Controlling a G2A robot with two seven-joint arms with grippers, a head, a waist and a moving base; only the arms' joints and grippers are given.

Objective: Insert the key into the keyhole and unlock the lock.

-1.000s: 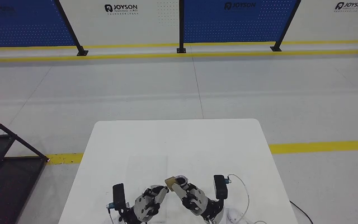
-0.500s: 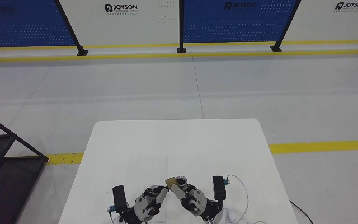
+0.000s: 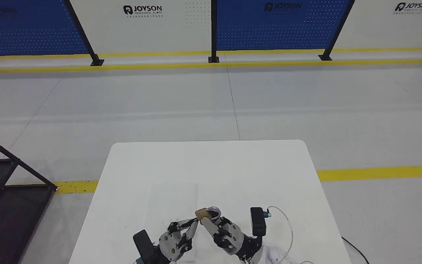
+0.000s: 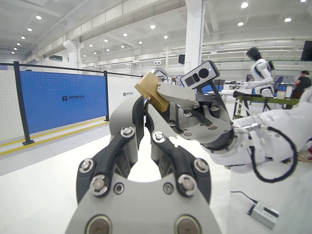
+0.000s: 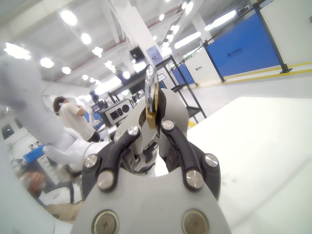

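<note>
White table (image 3: 211,165) is carrying both arms at its six o'clock edge, with pale grey floor stretching all round it. The left gripper (image 4: 145,113) is clenching its two black-padded fingers close together on a thin dark piece, apparently the key (image 4: 147,102). That piece is pointing up at the underside of the padlock (image 4: 152,91); how deep it is sitting I cannot tell. The right gripper (image 5: 153,108) is grasping that brass padlock by its flat faces, holding it clear above the table with the silver shackle (image 5: 150,86) pointing up and away. In the top view the padlock is hanging at the left gripper's one o'clock, with the two grippers nearly touching. A small grey box (image 4: 263,214) is resting on the table beside the right arm. Blue fence panels (image 3: 280,23) and yellow floor lines (image 3: 198,65) are running across at twelve o'clock, well beyond the table.
</note>
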